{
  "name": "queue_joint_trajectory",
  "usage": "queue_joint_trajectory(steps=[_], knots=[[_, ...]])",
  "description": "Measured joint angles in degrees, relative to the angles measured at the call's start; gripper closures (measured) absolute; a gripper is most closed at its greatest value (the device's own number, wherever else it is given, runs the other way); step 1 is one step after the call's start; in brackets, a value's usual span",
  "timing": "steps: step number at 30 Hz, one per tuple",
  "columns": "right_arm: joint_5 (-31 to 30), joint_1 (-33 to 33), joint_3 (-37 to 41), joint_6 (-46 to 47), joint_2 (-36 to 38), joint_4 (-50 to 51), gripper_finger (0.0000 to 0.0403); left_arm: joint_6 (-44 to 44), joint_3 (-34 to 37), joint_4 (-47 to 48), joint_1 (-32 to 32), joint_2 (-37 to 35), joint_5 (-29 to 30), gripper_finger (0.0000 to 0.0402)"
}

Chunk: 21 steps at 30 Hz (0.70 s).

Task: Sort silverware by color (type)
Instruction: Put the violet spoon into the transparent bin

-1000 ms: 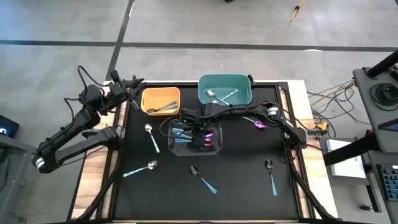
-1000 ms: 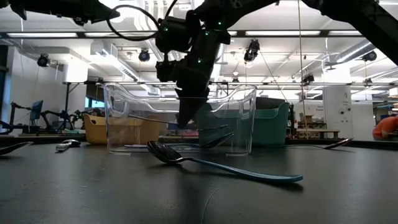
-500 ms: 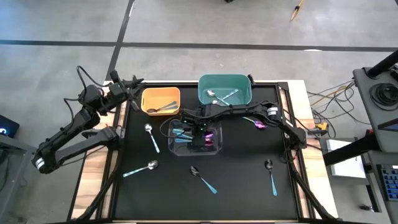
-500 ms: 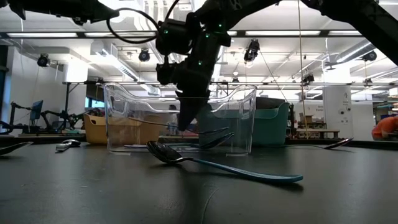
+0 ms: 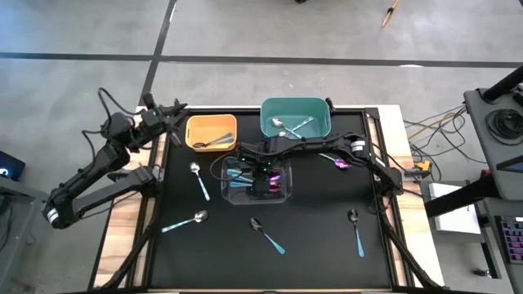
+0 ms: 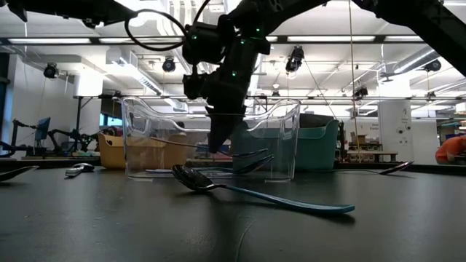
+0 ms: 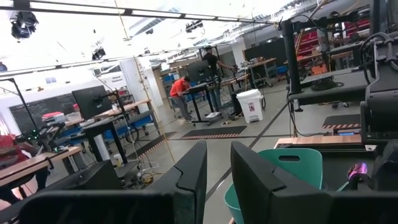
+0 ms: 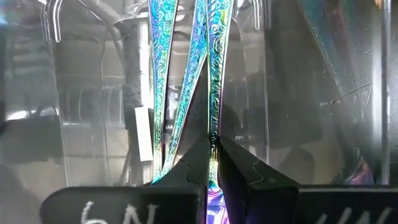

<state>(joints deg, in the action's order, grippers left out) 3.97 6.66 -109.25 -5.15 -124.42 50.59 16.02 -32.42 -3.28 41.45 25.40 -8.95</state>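
Right gripper (image 8: 212, 163) pinching lengthwise spoon (image 8: 216, 74)

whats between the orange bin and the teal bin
Nothing: in the high view the stretch between the orange bin and the teal bin is bare black table.

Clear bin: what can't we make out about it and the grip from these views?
- Spoon count in the clear bin: high view, the right gripper covers the middle.
- Held spoon: right wrist view, its bowl runs off the edge between the fingers.
- Bin floor: low view, glare and the gripper blur the spoons inside.
- Left gripper: its wrist view sees mostly room and the teal bin.
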Motion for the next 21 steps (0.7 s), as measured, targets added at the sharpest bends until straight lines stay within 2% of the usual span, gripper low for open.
queue_joint_trajectory(steps=[18, 21], knots=[[0.0, 0.0, 0.0, 0.7, 0.0, -0.3, 0.0389, 0.0, 0.0, 0.9, 0.0, -1.8, 0.0, 0.0348], [0.0, 0.0, 0.0, 0.7, 0.0, -0.4, 0.0378, 0.0, 0.0, 0.8, 0.0, -1.8, 0.0, 0.0348]])
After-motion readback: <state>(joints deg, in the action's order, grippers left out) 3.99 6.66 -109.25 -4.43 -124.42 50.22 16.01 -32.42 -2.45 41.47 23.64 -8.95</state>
